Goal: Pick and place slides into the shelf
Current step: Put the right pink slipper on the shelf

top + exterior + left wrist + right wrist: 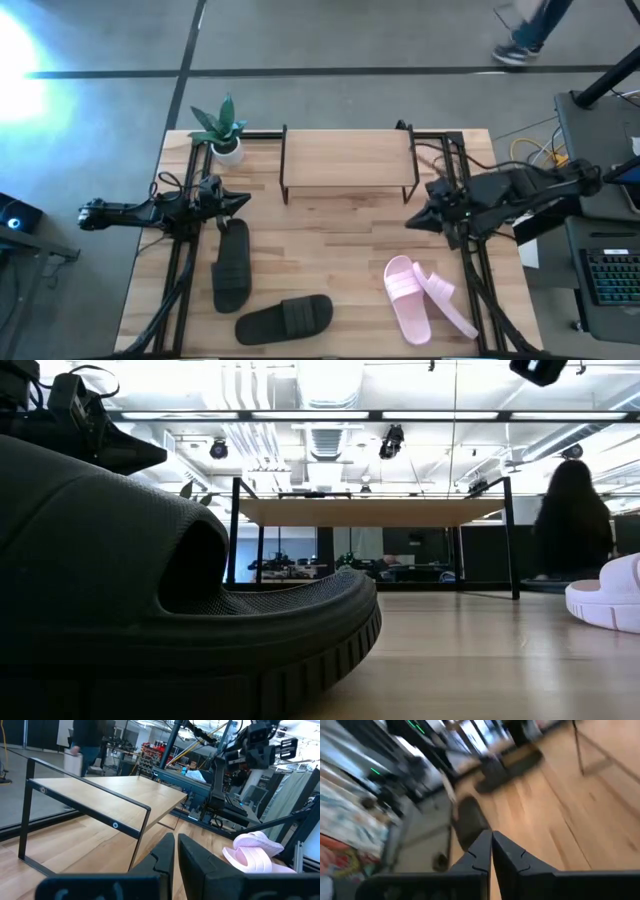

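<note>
Hovering with its fingers pressed together and holding nothing, the left pincer (238, 203) sits just above one dark slide (231, 265), with a second dark slide (285, 317) lying near the counter's (330, 240) front edge. Behind them stands the shelf (348, 158), bare on top, with a potted plant (224, 130) at its left. Two pale pink slides (420, 293) lie overlapping at front right, below the right pincer (412, 222), likewise pressed together and empty.

The shelf (348, 160) stands at the table's (340, 240) far edge, a plant (222, 128) to its left. Two slides (232, 265) (285, 318) lie before my left gripper (243, 202); the other slides (410, 295) (445, 298), overlapping, lie before my right gripper (410, 222).
</note>
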Available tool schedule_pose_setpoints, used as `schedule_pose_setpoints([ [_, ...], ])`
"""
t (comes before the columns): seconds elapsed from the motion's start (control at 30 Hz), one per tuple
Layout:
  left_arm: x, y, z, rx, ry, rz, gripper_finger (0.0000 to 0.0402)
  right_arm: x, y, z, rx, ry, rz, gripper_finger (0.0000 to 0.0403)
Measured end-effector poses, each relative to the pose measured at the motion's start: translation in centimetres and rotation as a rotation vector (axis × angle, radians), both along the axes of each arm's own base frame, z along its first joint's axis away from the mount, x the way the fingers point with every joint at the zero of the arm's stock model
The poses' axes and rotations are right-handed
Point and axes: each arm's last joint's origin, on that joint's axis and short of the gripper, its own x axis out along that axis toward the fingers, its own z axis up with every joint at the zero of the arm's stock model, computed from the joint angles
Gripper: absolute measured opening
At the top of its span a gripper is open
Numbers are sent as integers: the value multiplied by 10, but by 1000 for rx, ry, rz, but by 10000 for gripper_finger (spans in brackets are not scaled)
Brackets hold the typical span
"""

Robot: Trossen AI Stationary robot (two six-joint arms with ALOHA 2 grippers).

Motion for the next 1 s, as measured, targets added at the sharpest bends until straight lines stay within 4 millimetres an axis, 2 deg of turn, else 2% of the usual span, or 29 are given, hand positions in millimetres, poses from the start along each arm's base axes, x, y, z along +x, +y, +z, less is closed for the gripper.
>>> schedule_pose_setpoints([
  [0.2,0,0,0,0,0,0,8,4,13,10,65,311,-45,9],
  [0.5,0,0,0,0,0,0,8,-21,36,8,188,834,-207,9],
  [0.7,0,0,0,0,0,0,8,-37,38,-11,236,1108,-506,9],
  [0.87,0,0,0,0,-1,0,8,-38,46,-33,313,1328,-479,9],
  [1.0,0,0,0,0,-1,0,8,-41,52,-51,307,1489,-434,9],
])
